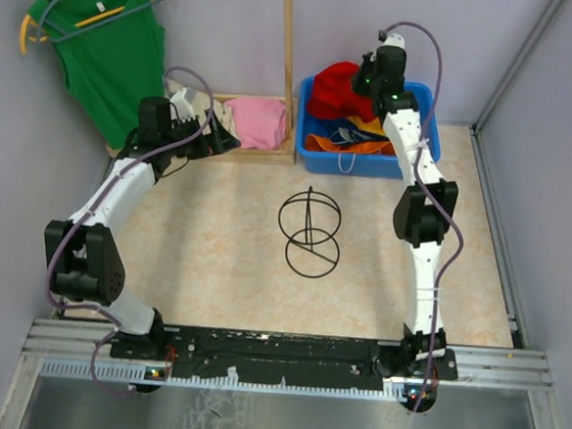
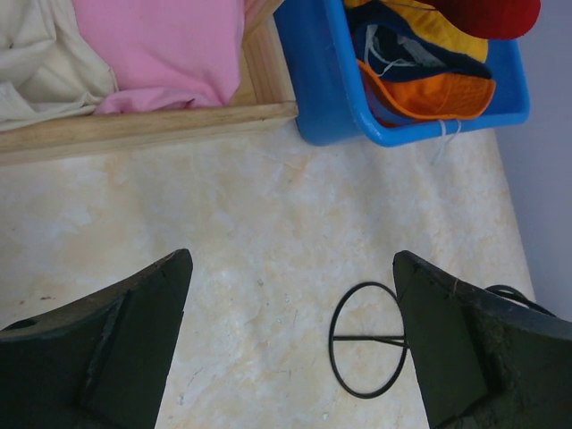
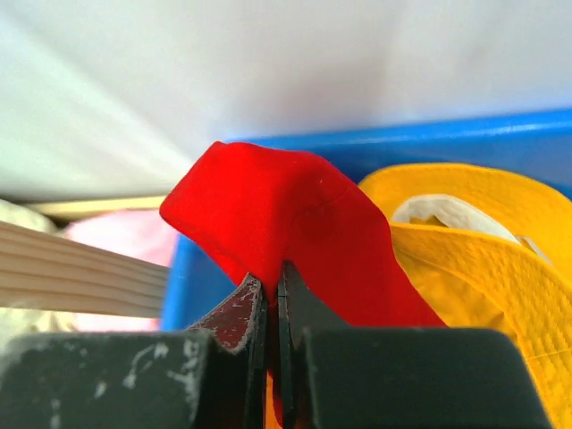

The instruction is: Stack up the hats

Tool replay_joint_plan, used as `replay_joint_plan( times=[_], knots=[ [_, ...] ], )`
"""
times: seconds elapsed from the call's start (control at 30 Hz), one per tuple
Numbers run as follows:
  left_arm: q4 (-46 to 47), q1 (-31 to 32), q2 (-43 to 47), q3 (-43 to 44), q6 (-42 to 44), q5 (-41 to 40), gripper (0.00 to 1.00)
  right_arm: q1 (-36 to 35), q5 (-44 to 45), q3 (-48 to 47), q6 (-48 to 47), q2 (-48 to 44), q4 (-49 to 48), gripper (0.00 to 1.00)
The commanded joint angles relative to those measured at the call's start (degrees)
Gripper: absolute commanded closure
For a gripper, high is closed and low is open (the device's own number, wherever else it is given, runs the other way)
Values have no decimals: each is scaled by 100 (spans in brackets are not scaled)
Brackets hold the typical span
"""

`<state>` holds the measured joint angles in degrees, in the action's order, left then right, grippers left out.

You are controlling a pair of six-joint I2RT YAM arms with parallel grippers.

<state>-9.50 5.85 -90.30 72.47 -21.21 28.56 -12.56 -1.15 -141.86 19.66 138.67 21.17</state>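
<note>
A blue bin [image 1: 312,155] at the back right holds the hats: a red hat [image 1: 336,90] on top, then yellow-orange [image 1: 371,126], navy [image 1: 348,135] and bright orange [image 1: 355,147] ones. My right gripper [image 3: 272,273] is over the bin, shut on a fold of the red hat [image 3: 286,210], with the yellow-orange hat [image 3: 483,241] beside it. My left gripper [image 2: 290,295] is open and empty above the table, near the wooden frame. The left wrist view also shows the bin [image 2: 313,80] and the orange hat [image 2: 429,94].
A black wire stand [image 1: 309,231] sits mid-table, also in the left wrist view [image 2: 366,340]. A wooden frame [image 1: 261,156] with pink [image 1: 258,122] and beige clothes stands at the back. A green tank top [image 1: 111,50] hangs back left.
</note>
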Motion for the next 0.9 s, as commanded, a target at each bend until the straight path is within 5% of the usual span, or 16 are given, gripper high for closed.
replay_joint_plan(
  times=[0.0, 0.67, 0.87],
  knots=[
    [68, -31, 266, 377, -241, 201, 1, 38, -272, -563, 702, -1177, -287, 100],
    [1097, 247, 1800, -138, -3160, 446, 1, -731, -1171, 1212, 3425, -3941, 561, 100],
    [1899, 1044, 2632, -934, -3403, -1230, 0, -740, -1452, 2498, 4012, -4952, -99, 100]
  ],
)
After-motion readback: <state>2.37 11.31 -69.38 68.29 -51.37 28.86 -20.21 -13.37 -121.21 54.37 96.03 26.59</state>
